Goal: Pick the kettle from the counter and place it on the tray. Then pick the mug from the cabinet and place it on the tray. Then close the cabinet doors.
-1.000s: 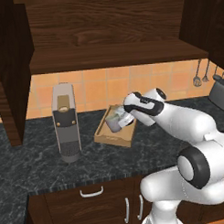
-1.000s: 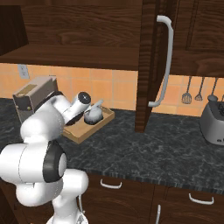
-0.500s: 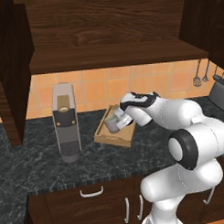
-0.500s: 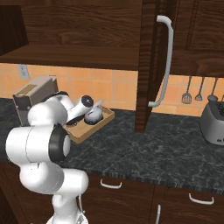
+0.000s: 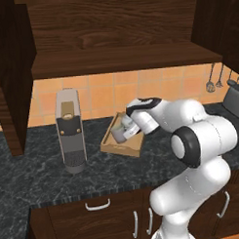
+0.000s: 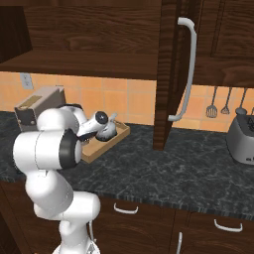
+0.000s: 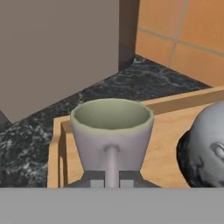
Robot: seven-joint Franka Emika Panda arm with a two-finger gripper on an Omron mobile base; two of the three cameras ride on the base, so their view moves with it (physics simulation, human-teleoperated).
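Observation:
The grey-beige mug point(image 7: 111, 129) hangs upright over the left end of the tan wooden tray point(image 7: 57, 144), its loop handle pinched in my shut gripper point(image 7: 112, 181). I cannot tell whether its base touches the tray floor. The silver kettle point(image 7: 205, 144) sits on the tray just right of the mug. From the left base view, my gripper point(image 5: 126, 129) holds the mug point(image 5: 117, 133) over the tray point(image 5: 123, 146) on the dark counter point(image 5: 40, 178). The kettle point(image 6: 110, 131) stands on the tray point(image 6: 101, 149). The cabinet point(image 5: 124, 58) is open, its doors point(image 6: 171, 74) swung out.
A tall grey appliance point(image 5: 70, 130) stands on the counter left of the tray, close to the mug. A toaster point(image 6: 242, 139) sits at the far right, with utensils point(image 6: 218, 104) hanging on the tiled wall. The right door's bar handle point(image 6: 186, 69) juts out over the counter.
The mug has come down and a little left over the tray, still in my gripper. My elbow has swung higher and farther from the camera.

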